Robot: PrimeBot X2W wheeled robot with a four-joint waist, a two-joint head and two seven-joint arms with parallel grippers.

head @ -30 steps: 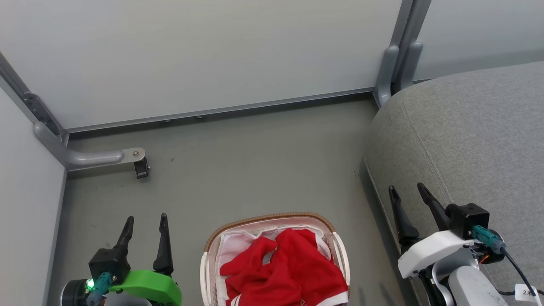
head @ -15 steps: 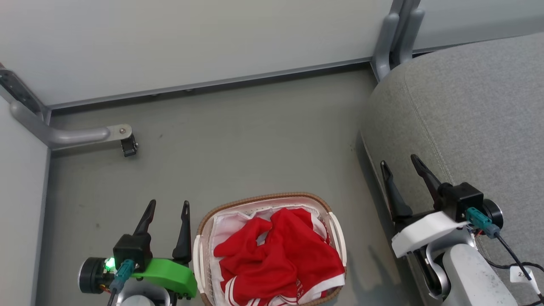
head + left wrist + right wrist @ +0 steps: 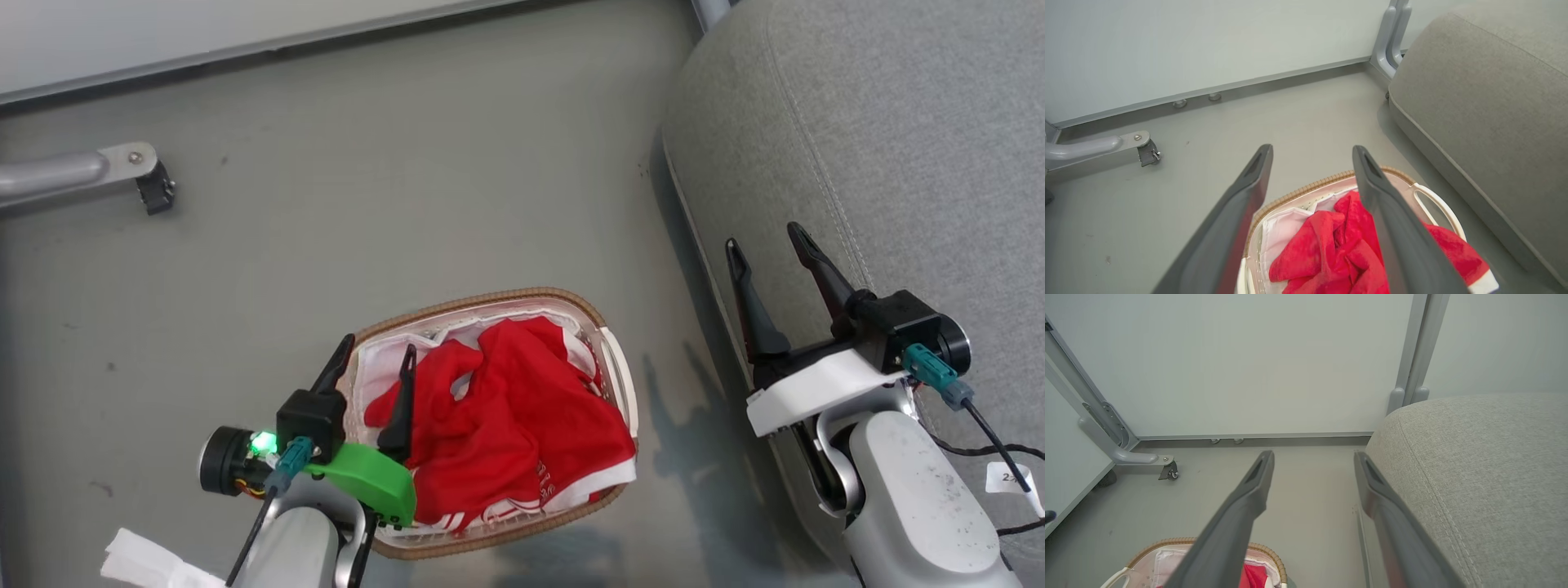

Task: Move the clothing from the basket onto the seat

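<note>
Left gripper (image 3: 380, 345), jaws spread and empty, poised over the oval white brown-rimmed plastic basket (image 3: 490, 296), presumably to descend on the crumpled red clothing (image 3: 506, 425) lying inside it; right gripper (image 3: 762, 237), jaws likewise spread, hangs at the edge of the large grey fabric seat (image 3: 898, 147)

Floor (image 3: 424, 180): smooth grey-green, a few dark specks and scuffs. Standing on it near centre: oval white basket (image 3: 490, 296) with brown woven rim. Well apart, at far left: grey metal frame foot (image 3: 73, 170) ending in a small black caster (image 3: 155, 194). Lower left corner: crumpled white sheet (image 3: 139, 559). Right side bordered by grey seat (image 3: 898, 147), dark shadow line along its base.
</note>
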